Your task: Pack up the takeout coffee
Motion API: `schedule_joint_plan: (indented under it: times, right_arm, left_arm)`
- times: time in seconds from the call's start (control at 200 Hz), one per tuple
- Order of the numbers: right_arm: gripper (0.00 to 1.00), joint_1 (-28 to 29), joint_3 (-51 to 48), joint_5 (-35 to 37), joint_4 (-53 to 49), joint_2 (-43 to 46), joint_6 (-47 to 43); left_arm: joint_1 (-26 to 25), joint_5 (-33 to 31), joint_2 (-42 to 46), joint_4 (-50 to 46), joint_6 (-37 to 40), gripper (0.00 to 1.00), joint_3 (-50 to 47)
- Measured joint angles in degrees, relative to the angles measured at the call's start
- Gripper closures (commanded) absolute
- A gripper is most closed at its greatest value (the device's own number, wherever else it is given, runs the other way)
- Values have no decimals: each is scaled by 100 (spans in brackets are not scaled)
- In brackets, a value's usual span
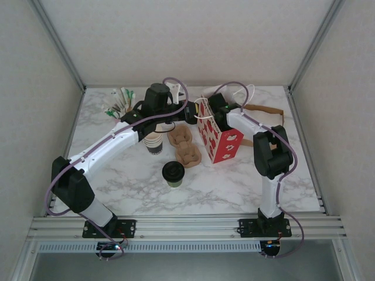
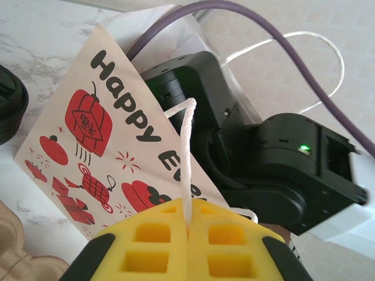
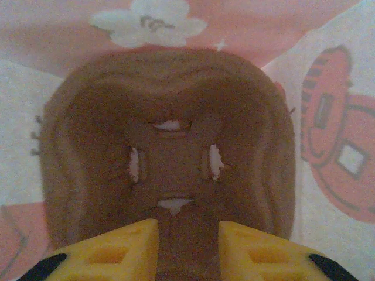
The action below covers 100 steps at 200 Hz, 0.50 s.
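Note:
The takeout coffee [image 1: 174,174], a small cup under a black lid, stands on the marble table in front of the arms, apart from both grippers. Behind it stands a red-and-white printed gift bag [image 1: 218,137]. My left gripper [image 2: 187,213] is shut on the bag's white string handle [image 2: 187,152] at its top edge. My right arm [image 1: 237,120] reaches down into the bag's mouth. Inside the bag, my right gripper [image 3: 187,225] is part open at the near rim of a brown pulp cup carrier [image 3: 170,93], which lies against the bag's wall [image 3: 328,70].
A stack of nested cups [image 1: 153,142] stands left of the bag. One brown two-cup carrier lies between the stack and the bag. Sachets and stirrers [image 1: 120,102] lie at the back left, and an open brown cardboard box [image 1: 263,111] at the back right.

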<state>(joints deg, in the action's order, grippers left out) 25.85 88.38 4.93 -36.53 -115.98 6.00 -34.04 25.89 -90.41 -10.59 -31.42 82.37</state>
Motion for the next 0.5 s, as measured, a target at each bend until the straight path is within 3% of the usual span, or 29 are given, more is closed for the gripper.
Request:
schedule_joint_plan:
  times: [0.501]
  right_arm:
    - [65, 2, 4, 136, -162, 68, 70]
  left_arm:
    - [0, 0, -2, 0, 17, 100, 0]
